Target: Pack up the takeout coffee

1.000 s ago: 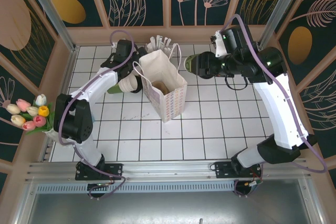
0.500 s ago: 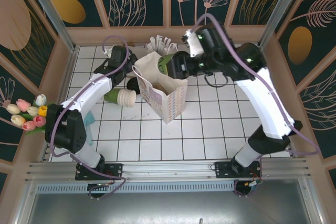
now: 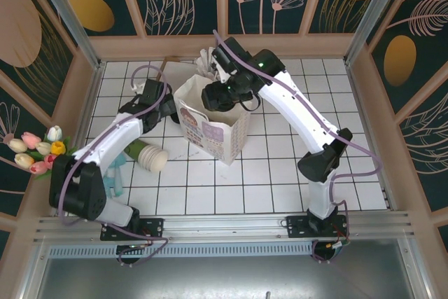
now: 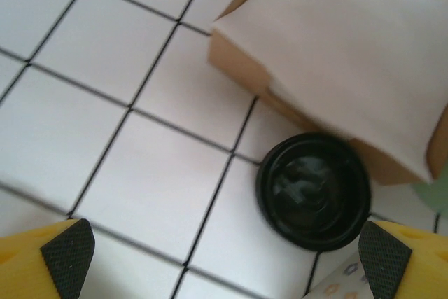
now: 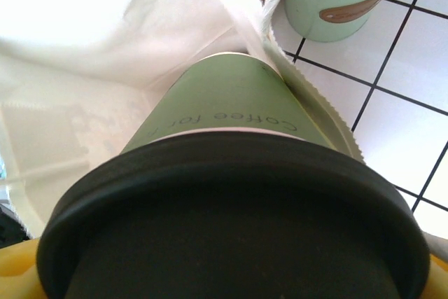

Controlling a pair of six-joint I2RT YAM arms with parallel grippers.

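The takeout coffee (image 5: 224,113), a green paper cup with a black lid (image 5: 231,215), is tilted base-first into the mouth of the white paper bag (image 5: 105,47). My right gripper (image 5: 231,274) is shut on it at the lid end. From above, the cup (image 3: 213,96) hangs over the back of the open bag (image 3: 210,127), held by the right gripper (image 3: 224,92). My left gripper (image 3: 165,106) stands open just left of the bag, its pads (image 4: 66,257) wide apart above a loose black lid on the tile with nothing between them.
A loose black lid (image 4: 313,190) lies on the tile beside a brown-edged white paper piece (image 4: 336,61). The pale-green straw holder (image 3: 210,58) stands behind the bag. Stacked cream cups (image 3: 148,157) lie at the left. Tulips (image 3: 38,150) sit on the left ledge.
The right arm swung left, carrying the coffee from right of the bag to over its mouth. The left gripper drew back from the bag. The cream cups shifted down-left.
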